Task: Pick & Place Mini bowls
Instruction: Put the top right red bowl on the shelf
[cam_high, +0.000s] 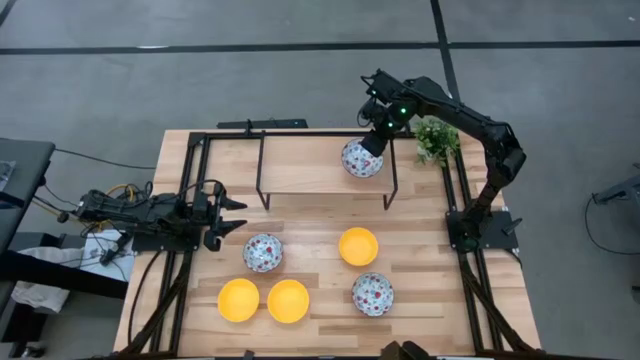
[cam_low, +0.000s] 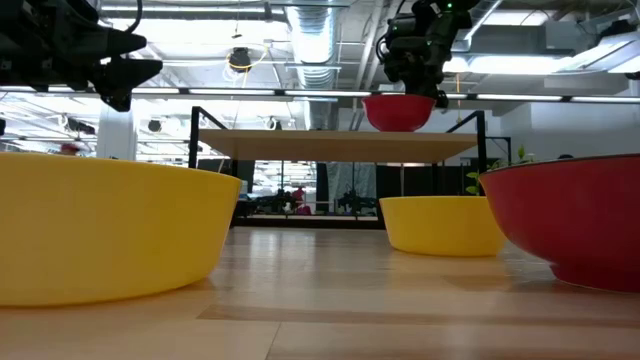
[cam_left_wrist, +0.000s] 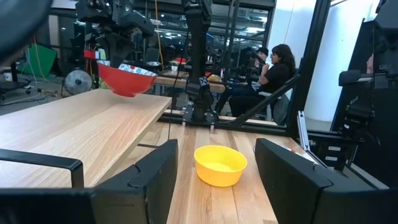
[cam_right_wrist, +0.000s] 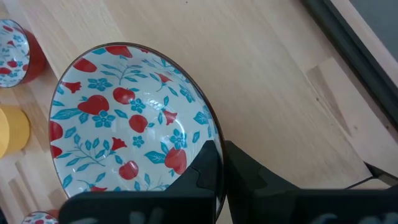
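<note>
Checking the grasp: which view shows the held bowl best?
Right wrist view: the held bowl fills it, right claw pinching its rim. High view shows it small over the shelf; low view shows only its red outside; left wrist view also shows a little of its inside.

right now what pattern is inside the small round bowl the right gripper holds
White with red and blue-teal flowers inside the small round bowl; clearest in the right wrist view.
</note>
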